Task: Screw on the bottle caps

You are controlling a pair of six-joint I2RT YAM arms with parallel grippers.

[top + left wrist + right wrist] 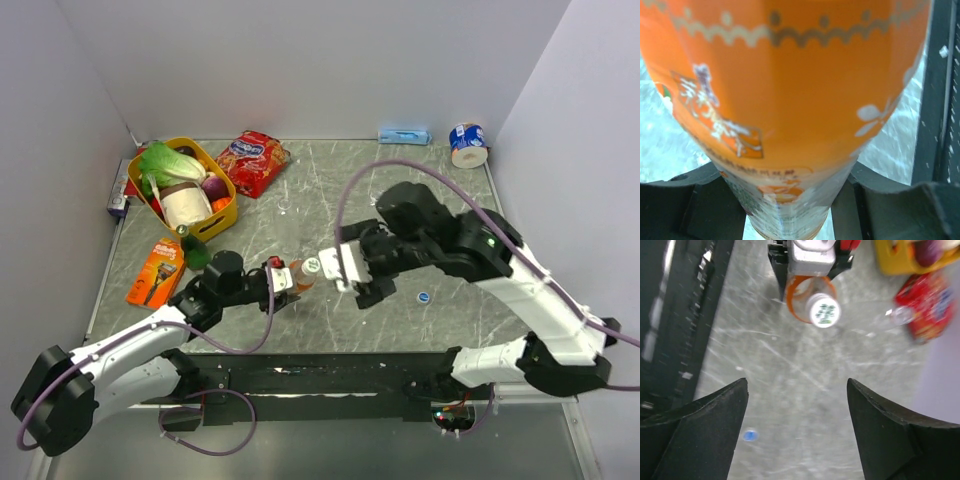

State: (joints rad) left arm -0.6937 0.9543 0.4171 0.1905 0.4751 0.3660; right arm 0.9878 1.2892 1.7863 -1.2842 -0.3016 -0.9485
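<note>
Left fingers [685, 210]: clamping the orange bottle [790, 100] around its labelled body.
Pale cap [825, 310]: sitting on that bottle's neck; tightness not showing.
Right fingers [705, 435]: spreading wide, empty, hanging near the cap.
Blue cap [749, 435]: lying loose on the surface [300, 210], well apart.
Handling: bottle probably light and thin-walled, yielding under squeeze; cap small and stiff, best taken by its rim.

A grey marbled table [320, 170] is boxed in by plain pale walls [320, 60] on three sides. The light is soft and even. A black rail [330, 368] runs along its near edge.
</note>
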